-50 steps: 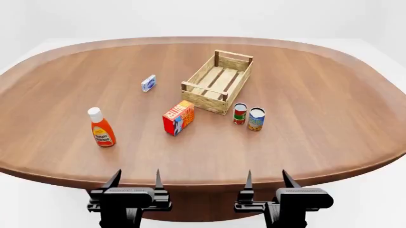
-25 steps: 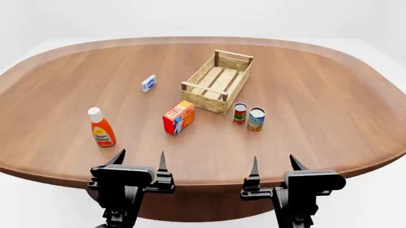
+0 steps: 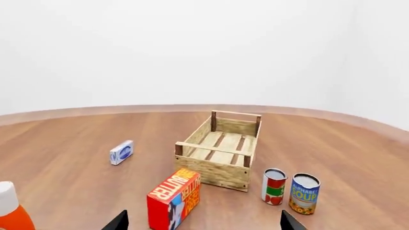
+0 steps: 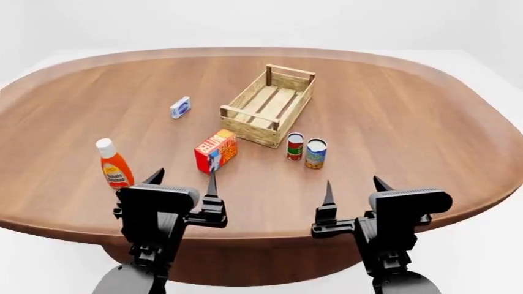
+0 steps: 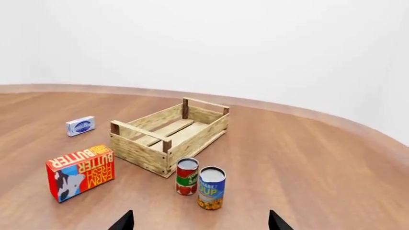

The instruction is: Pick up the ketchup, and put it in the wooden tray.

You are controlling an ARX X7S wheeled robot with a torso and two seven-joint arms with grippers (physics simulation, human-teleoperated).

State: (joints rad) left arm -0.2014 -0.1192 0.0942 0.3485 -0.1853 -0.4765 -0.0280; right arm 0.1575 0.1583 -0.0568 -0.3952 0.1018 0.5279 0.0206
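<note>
The ketchup (image 4: 114, 163), an orange-red bottle with a white cap, stands upright at the table's left front; only its cap and shoulder (image 3: 9, 212) show in the left wrist view. The wooden tray (image 4: 267, 105) is a slatted crate sitting mid-table, also seen as the wooden tray (image 3: 219, 149) and the wooden tray (image 5: 170, 134). My left gripper (image 4: 183, 179) is open and empty, just right of and nearer than the bottle. My right gripper (image 4: 354, 184) is open and empty over the front edge.
A red butter box (image 4: 215, 150) stands between the bottle and the crate. Two short cans (image 4: 305, 150) stand in front of the crate's near right corner. A small blue-white packet (image 4: 180, 107) lies left of the crate. The oval table's front edge (image 4: 261, 236) runs under both grippers.
Both grippers have risen and moved forward over the table's front edge. The head view has shifted, so the objects sit a little further left than before.
</note>
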